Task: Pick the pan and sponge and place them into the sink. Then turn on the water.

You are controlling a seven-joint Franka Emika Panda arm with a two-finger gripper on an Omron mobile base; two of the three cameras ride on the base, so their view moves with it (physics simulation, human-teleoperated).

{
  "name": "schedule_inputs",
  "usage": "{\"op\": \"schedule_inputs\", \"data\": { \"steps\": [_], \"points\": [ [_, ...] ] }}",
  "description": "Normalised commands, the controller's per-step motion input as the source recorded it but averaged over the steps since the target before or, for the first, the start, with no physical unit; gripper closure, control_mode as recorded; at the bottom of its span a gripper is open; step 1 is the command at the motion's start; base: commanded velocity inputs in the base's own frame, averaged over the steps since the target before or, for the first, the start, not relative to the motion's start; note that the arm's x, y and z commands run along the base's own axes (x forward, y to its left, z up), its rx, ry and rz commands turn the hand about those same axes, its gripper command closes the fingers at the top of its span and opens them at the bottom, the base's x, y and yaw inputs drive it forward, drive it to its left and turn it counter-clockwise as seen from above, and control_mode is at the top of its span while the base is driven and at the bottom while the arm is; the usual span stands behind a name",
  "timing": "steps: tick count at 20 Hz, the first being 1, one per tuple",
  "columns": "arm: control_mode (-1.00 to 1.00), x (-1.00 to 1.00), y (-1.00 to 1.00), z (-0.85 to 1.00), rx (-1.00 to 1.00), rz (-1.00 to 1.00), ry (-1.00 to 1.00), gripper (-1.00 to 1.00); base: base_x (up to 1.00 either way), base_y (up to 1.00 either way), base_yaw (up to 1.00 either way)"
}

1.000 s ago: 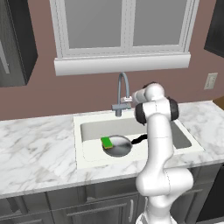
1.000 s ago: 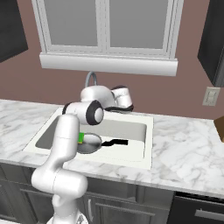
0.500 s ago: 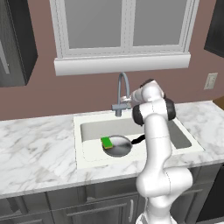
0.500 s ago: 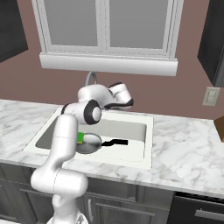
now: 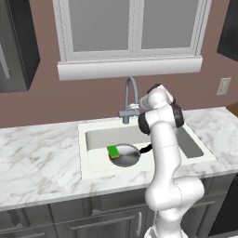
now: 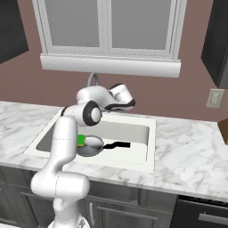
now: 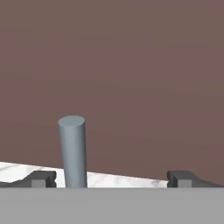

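Note:
The silver pan (image 5: 124, 155) (image 6: 89, 147) lies in the white sink (image 5: 84, 144) (image 6: 151, 149), its black handle (image 6: 117, 144) pointing right. The green sponge (image 5: 113, 151) (image 6: 80, 140) rests on the pan's left edge. At the back of the sink, level with the base of the grey faucet (image 5: 131, 93) (image 6: 92, 79), my gripper (image 5: 135, 107) (image 6: 124, 105) (image 7: 113, 179) points toward the wall. Its jaws are open and empty. In the hand view a grey faucet cylinder (image 7: 72, 151) stands between the fingertips (image 7: 43, 178), close to the left one. No water runs.
Marble counter (image 5: 37, 162) (image 6: 191, 156) runs on both sides of the sink. The brown wall and a white window sill (image 5: 130, 69) stand just behind the faucet. A wall outlet (image 5: 223, 86) is at the right, and dark cabinets hang in the upper corners.
The hand has shifted a little to the left, closer to the faucet. Pan and sponge have stayed where they were in the sink.

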Motion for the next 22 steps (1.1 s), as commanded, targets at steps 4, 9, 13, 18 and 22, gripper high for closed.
{"op": "schedule_inputs", "data": {
  "steps": [4, 9, 13, 18, 22],
  "points": [
    [-1.00, 0.24, -0.06, -0.17, 0.00, 0.04, 0.10, -1.00, 0.00, 0.00, 0.00],
    [-1.00, 0.34, -0.03, -0.05, 0.01, 0.04, 0.03, -1.00, 0.00, 0.00, 0.00],
    [-1.00, 0.29, -0.02, -0.13, 0.01, 0.05, 0.02, 1.00, 0.00, 0.00, 0.00],
    [-1.00, 0.15, -0.17, -0.08, 0.04, 0.05, 0.01, 1.00, 0.00, 0.00, 0.00],
    [-1.00, 0.11, -0.17, -0.06, 0.06, 0.05, 0.04, 1.00, 0.00, 0.00, 0.00]
  ]
}}
